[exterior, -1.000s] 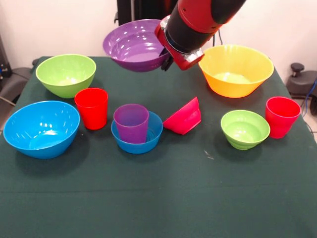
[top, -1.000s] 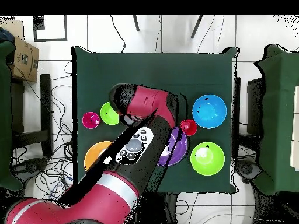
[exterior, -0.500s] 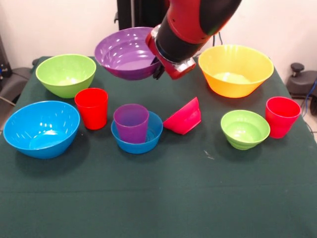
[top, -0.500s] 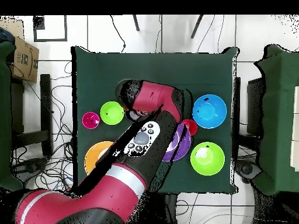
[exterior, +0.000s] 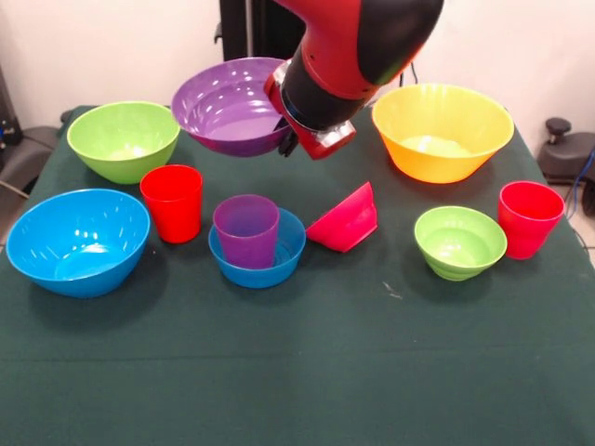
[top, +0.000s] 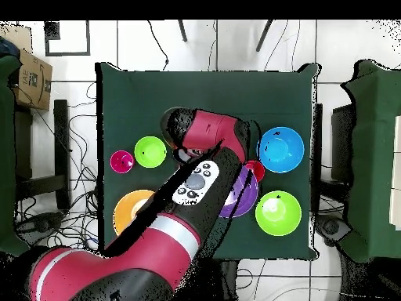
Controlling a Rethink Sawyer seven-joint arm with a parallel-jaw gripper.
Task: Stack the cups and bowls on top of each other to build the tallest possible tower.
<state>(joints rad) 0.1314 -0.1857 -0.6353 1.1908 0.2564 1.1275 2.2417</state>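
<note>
The gripper (exterior: 290, 139) grips the rim of the glossy purple bowl (exterior: 228, 104), held aloft at twelve o'clock above the table (exterior: 297, 372). No writing is legible. A ribbed purple cup (exterior: 245, 229) sits inside the small blue bowl (exterior: 279, 255).

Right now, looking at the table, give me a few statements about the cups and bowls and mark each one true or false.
1. The translucent purple plastic cup stands inside the small blue bowl. True.
2. The large purple bowl rests flat on the table. False: it is held up off the cloth at the gripper.
3. The small red-pink bowl lies tipped on its side. True.
4. The large yellow bowl holds a red cup. False: no cup is in it.
</note>
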